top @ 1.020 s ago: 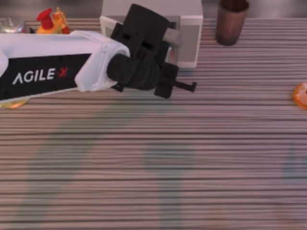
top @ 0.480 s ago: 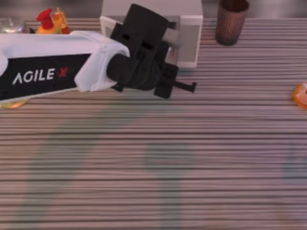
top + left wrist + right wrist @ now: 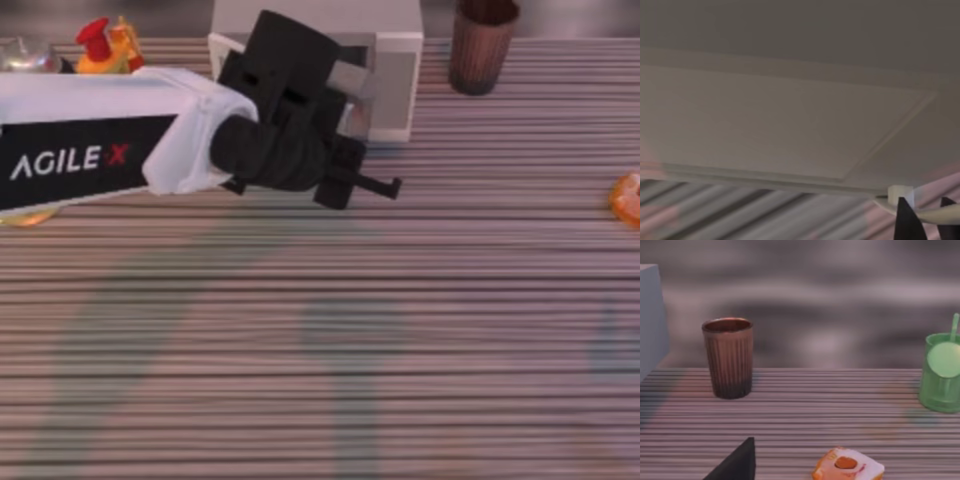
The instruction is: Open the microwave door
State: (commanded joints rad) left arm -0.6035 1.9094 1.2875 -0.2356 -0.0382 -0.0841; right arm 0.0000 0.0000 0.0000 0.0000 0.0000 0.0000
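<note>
The microwave (image 3: 330,15) stands at the table's back middle, and my left arm covers most of its front. A grey strip of the microwave door (image 3: 350,75) shows slanted beside the narrow control panel (image 3: 393,85). In the left wrist view the door (image 3: 765,115) fills the picture, with its pale curved handle (image 3: 940,214) at one corner. My left gripper (image 3: 929,221) (image 3: 345,165) is shut on that handle, which runs between the two dark fingertips. My right gripper (image 3: 740,465) is outside the top view and hangs low over the table's right part.
A brown ribbed cup (image 3: 482,40) (image 3: 729,357) stands right of the microwave. An orange-and-white piece (image 3: 628,198) (image 3: 848,465) lies at the right edge. A green cup with a straw (image 3: 941,372) is farther right. Red and orange items (image 3: 105,45) sit at the back left.
My left arm has drawn a little to the left with its gripper. The door's grey edge now slants out more from the microwave's front.
</note>
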